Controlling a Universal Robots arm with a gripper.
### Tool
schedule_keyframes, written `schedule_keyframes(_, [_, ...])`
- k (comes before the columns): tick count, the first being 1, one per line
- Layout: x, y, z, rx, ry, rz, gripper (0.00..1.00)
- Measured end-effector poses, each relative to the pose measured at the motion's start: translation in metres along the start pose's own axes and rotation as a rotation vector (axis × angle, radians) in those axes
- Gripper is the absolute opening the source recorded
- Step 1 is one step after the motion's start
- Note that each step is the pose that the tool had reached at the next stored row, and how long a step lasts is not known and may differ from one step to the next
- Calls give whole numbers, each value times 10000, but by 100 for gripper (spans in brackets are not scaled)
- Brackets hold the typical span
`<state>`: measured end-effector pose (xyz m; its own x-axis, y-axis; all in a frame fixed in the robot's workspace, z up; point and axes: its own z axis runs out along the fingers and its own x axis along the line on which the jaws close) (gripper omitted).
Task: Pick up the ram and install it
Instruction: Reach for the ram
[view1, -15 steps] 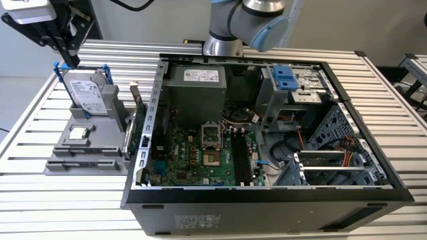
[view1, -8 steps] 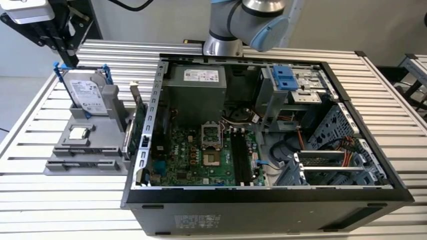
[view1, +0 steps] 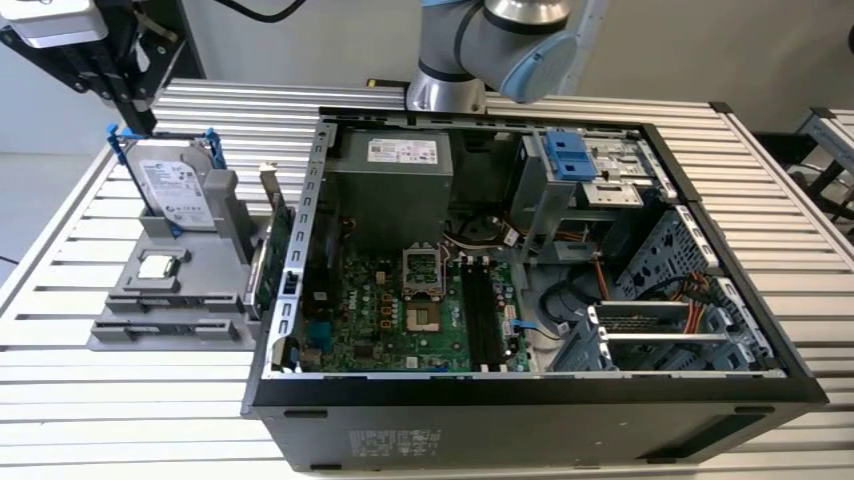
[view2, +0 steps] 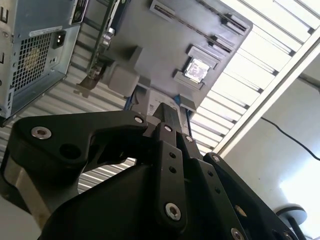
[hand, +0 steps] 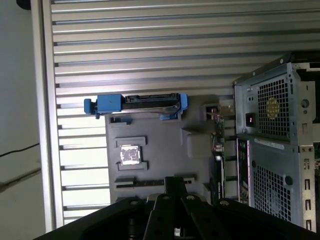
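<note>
Pincer (view1: 139, 122) hangs closed above the tray (view1: 127, 335) near the bench's (view1: 80, 400) edge at the exterior view's left, where I count one hard drive (view1: 174, 185). First wrist view adds an empty slot in the tray, one processor (hand: 131, 155) between it and the drive. In the second wrist view I see the fingertips (view2: 167, 112) meeting.
</note>
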<state>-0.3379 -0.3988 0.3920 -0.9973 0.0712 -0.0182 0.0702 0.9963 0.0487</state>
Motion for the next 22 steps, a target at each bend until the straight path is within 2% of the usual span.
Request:
schedule_keyframes(17, [128, -9, -3, 0, 1, -1, 0])
schedule_keyframes(22, [151, -31, -2, -1, 0, 0, 0])
